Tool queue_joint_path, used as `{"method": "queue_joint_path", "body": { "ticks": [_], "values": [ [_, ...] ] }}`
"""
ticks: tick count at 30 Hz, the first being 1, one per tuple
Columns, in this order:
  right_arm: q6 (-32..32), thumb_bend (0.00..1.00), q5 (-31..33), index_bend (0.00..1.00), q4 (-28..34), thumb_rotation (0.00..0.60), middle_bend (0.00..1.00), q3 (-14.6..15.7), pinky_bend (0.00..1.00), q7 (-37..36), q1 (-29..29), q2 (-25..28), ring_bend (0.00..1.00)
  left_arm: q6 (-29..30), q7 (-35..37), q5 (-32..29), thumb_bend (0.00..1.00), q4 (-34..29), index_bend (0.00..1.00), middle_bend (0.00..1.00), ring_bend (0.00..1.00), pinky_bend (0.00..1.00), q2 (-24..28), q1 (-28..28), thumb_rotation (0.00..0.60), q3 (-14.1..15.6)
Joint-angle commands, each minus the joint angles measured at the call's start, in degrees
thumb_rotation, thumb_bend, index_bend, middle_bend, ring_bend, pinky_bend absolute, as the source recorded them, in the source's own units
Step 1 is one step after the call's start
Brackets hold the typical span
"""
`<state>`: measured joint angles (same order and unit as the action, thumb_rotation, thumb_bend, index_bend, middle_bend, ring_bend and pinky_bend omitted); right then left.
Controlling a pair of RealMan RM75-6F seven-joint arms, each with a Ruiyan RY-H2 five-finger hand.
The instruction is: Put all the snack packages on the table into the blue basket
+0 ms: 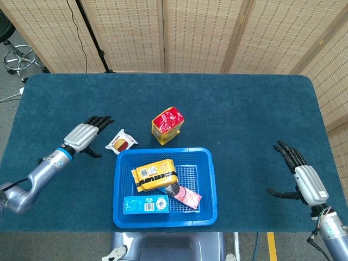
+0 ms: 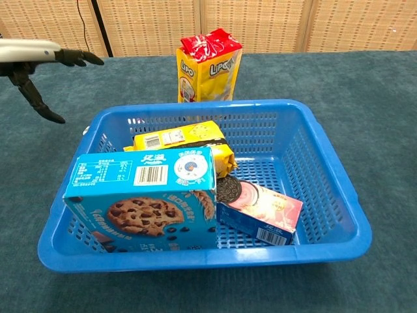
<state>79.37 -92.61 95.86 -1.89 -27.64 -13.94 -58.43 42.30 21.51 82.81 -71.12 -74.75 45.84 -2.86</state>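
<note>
The blue basket (image 1: 211, 179) (image 2: 326, 169) sits at the table's near middle. Inside lie a yellow cracker pack (image 1: 155, 174) (image 2: 189, 140), a blue cookie box (image 1: 147, 205) (image 2: 143, 199) and a pink Oreo box (image 1: 185, 193) (image 2: 260, 208). A red-and-yellow snack bag (image 1: 167, 124) (image 2: 208, 64) stands upright just behind the basket. A small white packet (image 1: 122, 142) lies on the cloth left of that bag. My left hand (image 1: 82, 136) (image 2: 32, 55) hovers open, left of the white packet. Far right, my right hand (image 1: 303, 178) is open and empty.
The table is covered in dark teal cloth (image 1: 244, 119). Woven folding screens (image 1: 206, 32) stand behind it, with a stool (image 1: 19, 57) and a stand at the back left.
</note>
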Motion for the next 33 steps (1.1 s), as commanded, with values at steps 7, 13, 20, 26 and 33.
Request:
{"method": "queue_joint_path", "body": {
  "ticks": [7,13,20,26,33],
  "values": [
    [0.9,0.00,0.7,0.00,-0.6,0.600,0.00,-0.5,0.05,2.9,0.4,-0.7,0.00,-4.5,-3.9,-0.8,0.00,7.3,0.00,0.00,0.00,0.00,-8.6,3.3,0.600,0.2],
    [3.5,0.00,1.8,0.00,-2.2,0.600,0.00,-1.9,0.03,10.9,1.3,-2.8,0.00,-6.4,-6.4,-2.8,0.00,10.8,0.00,0.00,0.00,0.00,-12.3,4.5,0.600,-0.6],
    [5.1,0.00,2.3,0.00,-2.5,0.600,0.00,-2.7,0.03,14.5,1.9,-4.2,0.00,-8.5,-8.2,-4.4,0.00,13.0,0.00,0.00,0.00,0.00,-14.8,5.7,0.600,-1.2],
    [5.1,0.00,2.3,0.00,-2.4,0.600,0.00,-2.8,0.03,13.7,2.0,-4.0,0.00,-9.1,-8.5,-5.4,0.02,14.5,0.00,0.00,0.00,0.01,-16.3,6.3,0.600,-2.0],
    [5.0,0.00,2.1,0.00,-2.3,0.600,0.00,-2.8,0.03,12.9,2.1,-3.8,0.00,-8.7,-9.9,-6.5,0.29,15.9,0.41,0.36,0.29,0.29,-17.3,6.3,0.600,-2.5]
  ]
}}
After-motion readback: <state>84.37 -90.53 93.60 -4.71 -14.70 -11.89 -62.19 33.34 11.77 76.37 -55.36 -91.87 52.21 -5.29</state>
